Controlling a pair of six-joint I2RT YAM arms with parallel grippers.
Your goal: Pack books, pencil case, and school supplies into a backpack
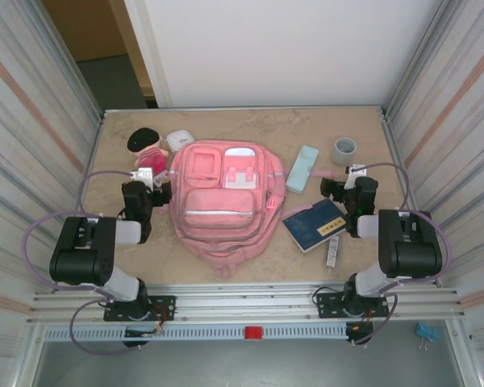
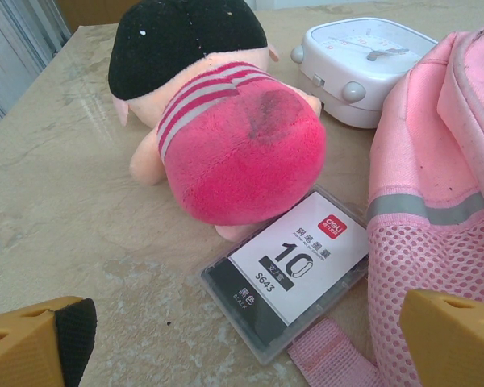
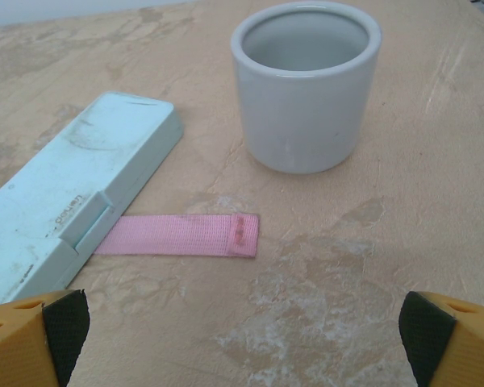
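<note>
The left end effector, at the left side of the backpack, and the right end effector, toward the counter's right edge, are both wide open and hold nothing.

I see these risks. Near the front edge, the white stick and the thin book lie flat, so the fingers may slip and push them off. The backpack, in the middle of the counter, looks zipped, so packing may be blocked. Farther back, the pencil case touches a pink strap, which may snag.

As for the containers, the inside of the backpack is hidden, the pencil case is shut, and the grey cup near the far right corner is empty.
</note>
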